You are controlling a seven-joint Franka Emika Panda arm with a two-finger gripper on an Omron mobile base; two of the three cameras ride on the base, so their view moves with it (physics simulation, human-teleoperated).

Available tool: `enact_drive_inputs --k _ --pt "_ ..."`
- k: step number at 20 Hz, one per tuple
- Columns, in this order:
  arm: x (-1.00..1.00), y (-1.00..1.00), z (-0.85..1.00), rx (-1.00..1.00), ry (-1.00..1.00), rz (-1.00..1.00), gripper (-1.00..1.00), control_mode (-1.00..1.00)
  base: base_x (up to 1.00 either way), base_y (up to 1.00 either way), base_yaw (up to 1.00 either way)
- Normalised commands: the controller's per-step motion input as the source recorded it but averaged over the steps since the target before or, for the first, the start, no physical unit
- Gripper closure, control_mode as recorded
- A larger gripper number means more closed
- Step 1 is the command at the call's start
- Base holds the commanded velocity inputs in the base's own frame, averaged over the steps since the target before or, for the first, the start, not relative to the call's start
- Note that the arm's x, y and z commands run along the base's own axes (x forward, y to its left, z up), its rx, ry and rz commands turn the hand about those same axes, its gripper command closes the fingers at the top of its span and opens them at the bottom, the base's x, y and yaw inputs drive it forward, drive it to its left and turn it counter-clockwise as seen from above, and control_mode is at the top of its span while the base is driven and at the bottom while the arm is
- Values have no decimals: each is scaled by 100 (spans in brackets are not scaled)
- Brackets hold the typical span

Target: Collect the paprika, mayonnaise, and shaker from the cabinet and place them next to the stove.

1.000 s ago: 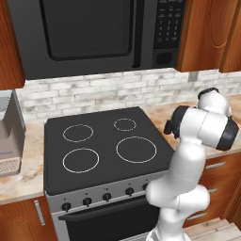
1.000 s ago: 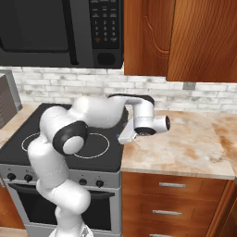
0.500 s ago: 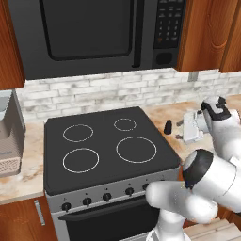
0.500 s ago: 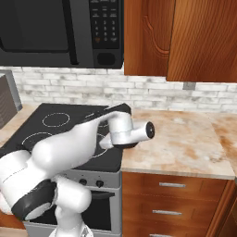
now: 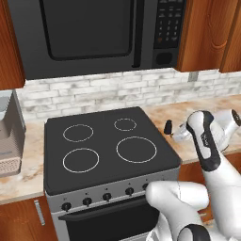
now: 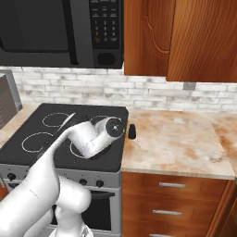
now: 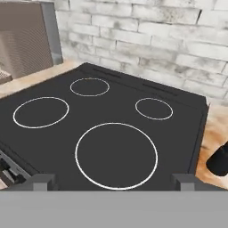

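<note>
Presently my gripper [image 7: 113, 180] stands with its jaws wide apart and nothing between them, low over the front of the stove [image 5: 110, 146] and looking across its four ring burners toward the brick wall. Shaker [image 5: 167, 126]: a small black tapered bottle, upright on the marble counter [image 6: 180, 143] just beside the stove's right edge, its long axis vertical. From my hand it lies off to the right, showing in the hand view as a dark rounded shape at the right margin [image 7: 219, 161], just beyond the cooktop's corner; my fingertips [image 7: 42, 181] point at the large front burner, not at it. I judge this item already delivered beside the stove. Neither the paprika nor the mayonnaise appears on this counter, so by my reading they remain to be fetched. Wall cabinet [image 6: 185, 39]: door standing open, above and to the right of the shaker, so the coming reach must turn up and rightward, away from the cooktop
</note>
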Motion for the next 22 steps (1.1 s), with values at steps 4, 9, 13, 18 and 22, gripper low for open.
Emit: enact_drive_inputs --k 4,9,13,18,22 --pt "-32 11 15 0 26 -48 -100 -100 0 0 0" --pt "-61 27 0 0 7 -48 -100 -100 0 0 0" --pt "-86 23 0 0 4 -42 -100 -100 0 0 0" --pt "-99 10 -4 0 0 -32 -100 -100 0 0 0" --pt "-63 9 -20 -2 3 -8 -100 -100 0 0 0"
